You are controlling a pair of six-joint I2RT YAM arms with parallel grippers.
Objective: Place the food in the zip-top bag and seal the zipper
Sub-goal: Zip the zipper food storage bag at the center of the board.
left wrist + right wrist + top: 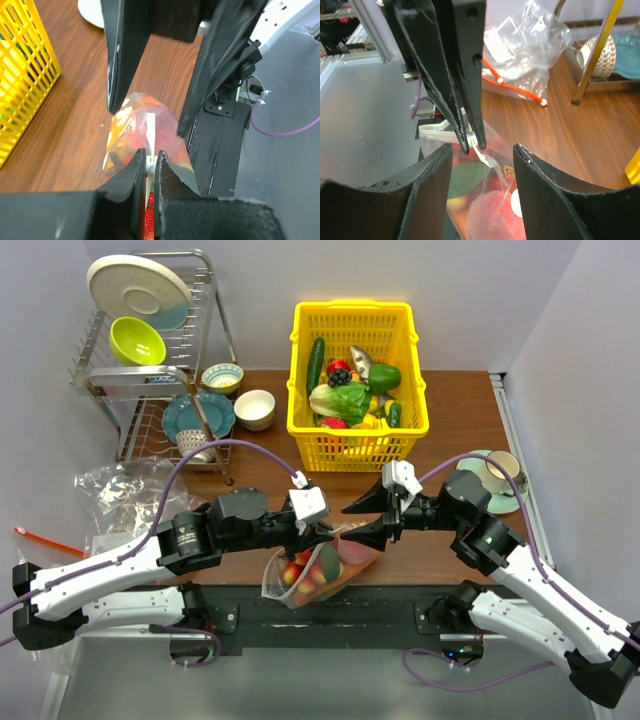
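Left jaws pinched, right jaws apart.

Brown wood-grain table (460,410). On or above it:
- back left: wire dish rack (150,370)
- just right of the rack: patterned bowl (221,377) and white bowl (255,408), side by side
- back centre: yellow basket (360,445), full of toy produce
- right edge: pale green saucer (510,500) carrying a cup (503,468)
- left end: crumpled clear bags (125,490)
- near edge, centre: filled zip-top bag (320,565), hanging from the left jaws.
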